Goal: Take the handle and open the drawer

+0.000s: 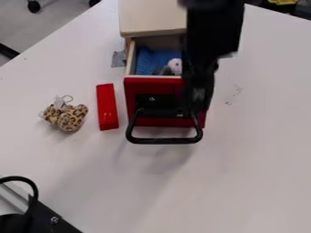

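The black gripper [198, 93] hangs over the right side of the drawer's red front [164, 84], at the right end of the black handle [163, 141]. Whether it touches the handle I cannot tell. The handle is a black loop that sticks out toward the camera from a dark mounting plate. The drawer stands partly pulled out of a light wooden box [152, 17]. A blue cloth [152, 60] and a small white and grey toy [174, 66] lie inside. The arm covers the drawer's right side.
Left of the drawer, a red block [107, 107] lies on the white table [243, 182]. Farther left is a leopard-print plush [66, 115]. A black device with a cable loop [37, 216] occupies the lower left corner.
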Controlling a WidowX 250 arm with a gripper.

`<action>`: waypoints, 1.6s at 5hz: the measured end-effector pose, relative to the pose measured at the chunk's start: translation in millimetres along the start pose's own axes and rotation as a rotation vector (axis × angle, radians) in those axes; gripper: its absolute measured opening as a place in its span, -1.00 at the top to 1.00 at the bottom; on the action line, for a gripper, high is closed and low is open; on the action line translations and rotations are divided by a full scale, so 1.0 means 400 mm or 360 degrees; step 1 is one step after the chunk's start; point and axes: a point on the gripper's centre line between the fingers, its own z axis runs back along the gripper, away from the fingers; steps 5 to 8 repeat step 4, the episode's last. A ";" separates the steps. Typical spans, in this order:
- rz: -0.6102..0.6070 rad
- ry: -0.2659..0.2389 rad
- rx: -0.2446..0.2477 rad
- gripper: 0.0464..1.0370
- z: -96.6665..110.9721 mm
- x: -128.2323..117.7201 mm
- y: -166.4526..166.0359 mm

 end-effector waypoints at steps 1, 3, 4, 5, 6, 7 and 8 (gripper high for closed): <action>0.0190 0.0057 -0.0090 -0.92 0.033 -0.018 0.031; 0.0569 0.0376 -0.0089 -0.92 -0.027 -0.051 0.089; 0.0623 0.0436 -0.0122 -0.92 -0.028 -0.031 0.105; 0.0623 0.0436 -0.0122 -0.92 -0.028 -0.031 0.105; 0.0623 0.0436 -0.0122 -0.92 -0.028 -0.031 0.105; 0.0623 0.0436 -0.0122 -0.92 -0.028 -0.031 0.105; 0.0623 0.0436 -0.0122 -0.92 -0.028 -0.031 0.105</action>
